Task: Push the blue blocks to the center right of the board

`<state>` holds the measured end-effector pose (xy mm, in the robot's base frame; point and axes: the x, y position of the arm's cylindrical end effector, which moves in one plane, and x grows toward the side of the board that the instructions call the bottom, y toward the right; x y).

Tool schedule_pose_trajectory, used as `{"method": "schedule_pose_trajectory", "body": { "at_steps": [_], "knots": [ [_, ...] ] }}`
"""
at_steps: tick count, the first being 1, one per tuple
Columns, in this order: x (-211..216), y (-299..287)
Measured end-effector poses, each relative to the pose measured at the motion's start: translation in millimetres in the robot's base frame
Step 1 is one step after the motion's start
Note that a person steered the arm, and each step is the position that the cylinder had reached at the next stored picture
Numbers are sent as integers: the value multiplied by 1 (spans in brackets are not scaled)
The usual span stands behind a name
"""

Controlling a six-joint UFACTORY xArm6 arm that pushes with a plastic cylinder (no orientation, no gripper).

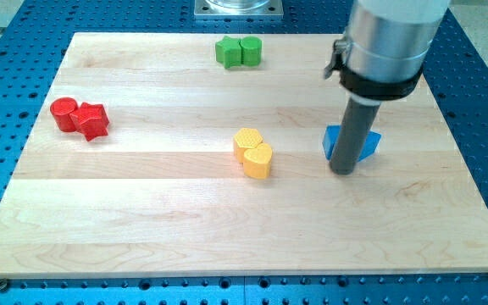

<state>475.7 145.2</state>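
Two blue blocks touch my tip, no claw fitted, needing a nudge toward the counter's right edge.

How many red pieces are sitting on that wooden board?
2, touching each other near the view's left edge: a red round block and, to its right, a red star-like block. None looks hidden.

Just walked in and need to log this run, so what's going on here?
A robot arm is sliding blocks around a wooden board with a dark rod. My tip is right in front of the blue blocks, partly hiding them, at the view's centre right. The other blocks sit apart in pairs: red blocks at the view's left, green blocks at the top, and yellow blocks near the middle. None of those is near the rod.
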Motion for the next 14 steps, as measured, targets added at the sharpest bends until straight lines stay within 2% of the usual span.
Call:
{"method": "schedule_pose_trajectory", "body": {
  "at_steps": [2, 4, 5, 6, 7, 9, 11, 13, 14],
  "knots": [
    [-23, 21],
    [12, 18],
    [36, -23],
    [16, -79],
    [-24, -80],
    [-51, -18],
    [-53, 36],
    [-49, -4],
    [-19, -12]
  ]
}}
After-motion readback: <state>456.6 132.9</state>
